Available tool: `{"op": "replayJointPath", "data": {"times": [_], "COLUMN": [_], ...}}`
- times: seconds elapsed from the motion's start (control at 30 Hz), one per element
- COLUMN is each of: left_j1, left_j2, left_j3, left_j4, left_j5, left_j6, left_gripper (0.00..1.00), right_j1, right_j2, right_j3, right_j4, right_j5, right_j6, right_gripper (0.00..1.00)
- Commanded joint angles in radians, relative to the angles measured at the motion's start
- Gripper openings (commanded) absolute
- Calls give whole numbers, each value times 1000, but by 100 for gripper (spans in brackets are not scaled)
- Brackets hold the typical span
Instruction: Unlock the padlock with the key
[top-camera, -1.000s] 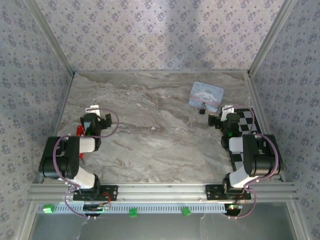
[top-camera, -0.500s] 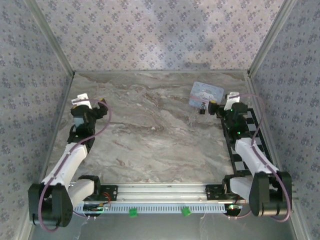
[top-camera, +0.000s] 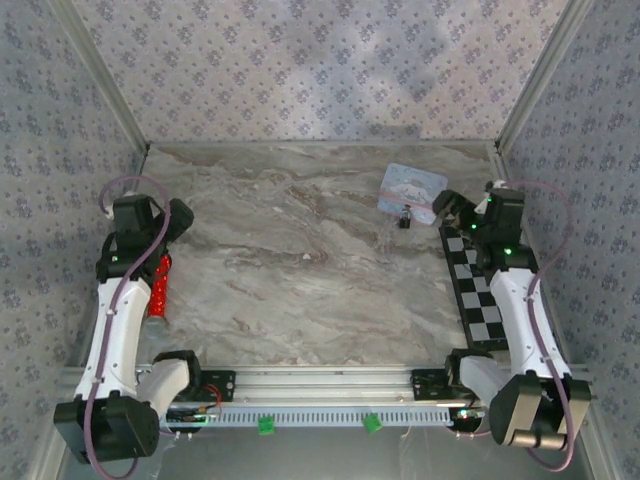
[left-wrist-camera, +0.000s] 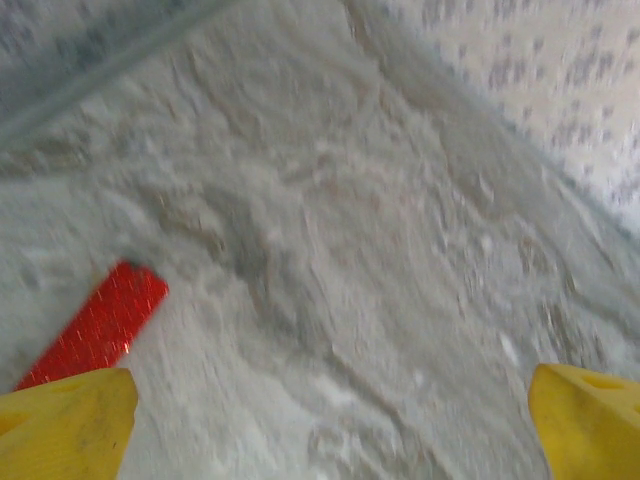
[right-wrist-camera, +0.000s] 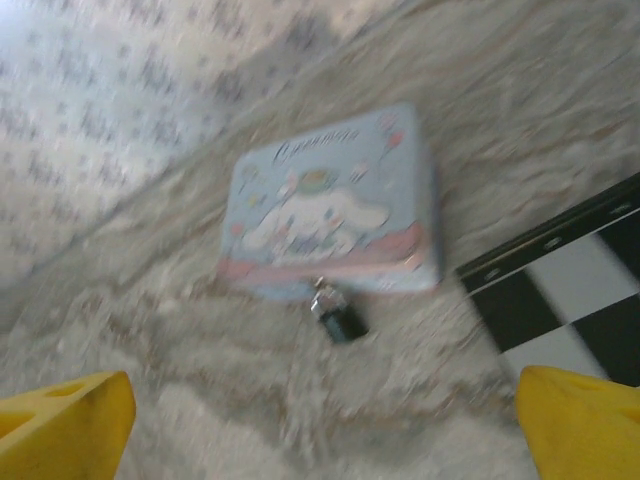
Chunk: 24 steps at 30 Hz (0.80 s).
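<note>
The padlock (top-camera: 405, 216) is a tiny dark body with a metal top, lying on the marble table right in front of a pale blue cartoon tin (top-camera: 412, 190). In the right wrist view the padlock (right-wrist-camera: 338, 314) touches the tin's (right-wrist-camera: 330, 205) near edge. My right gripper (top-camera: 447, 204) hovers just right of them, open, its yellow fingertips (right-wrist-camera: 65, 418) wide apart and bare. My left gripper (top-camera: 178, 217) hangs open over the far left of the table. A red glittery strip (top-camera: 158, 285) (left-wrist-camera: 95, 325) lies below it. I cannot make out the key itself.
A black-and-white checkerboard (top-camera: 478, 285) (right-wrist-camera: 585, 285) covers the table's right side beside the tin. Patterned walls (top-camera: 320, 70) close in the back and both sides. The marble tabletop (top-camera: 300, 260) stretches between the arms.
Both arms have unfolded from their tucked poses. The left gripper swung out to the far left, uncovering the red strip. The right gripper moved back toward the tin and padlock.
</note>
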Motion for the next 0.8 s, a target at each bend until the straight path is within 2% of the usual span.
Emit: {"op": "replayJointPath", "data": {"times": [0.0, 0.17, 0.3, 0.4, 0.57, 0.77], "left_j1": [41, 41, 42, 41, 39, 17], "left_j2": [-4, -45, -186, -224, -253, -302], "left_j3": [-8, 53, 21, 40, 32, 30], "left_j4": [-102, -215, -185, -199, -192, -233], "left_j5": [285, 294, 137, 69, 37, -69], "left_j6": [45, 139, 181, 196, 200, 188], "left_gripper": [100, 100, 100, 100, 100, 100], "right_j1": [160, 464, 721, 878, 1059, 1162], "right_j2": [-7, 59, 184, 333, 559, 797], "right_j3": [14, 53, 96, 186, 358, 533], "right_j4": [-99, -150, -128, -147, -166, -209], "right_j5": [35, 135, 175, 157, 97, 22], "right_j6": [-17, 9, 43, 38, -37, -91], "right_gripper": [99, 99, 99, 99, 98, 92]}}
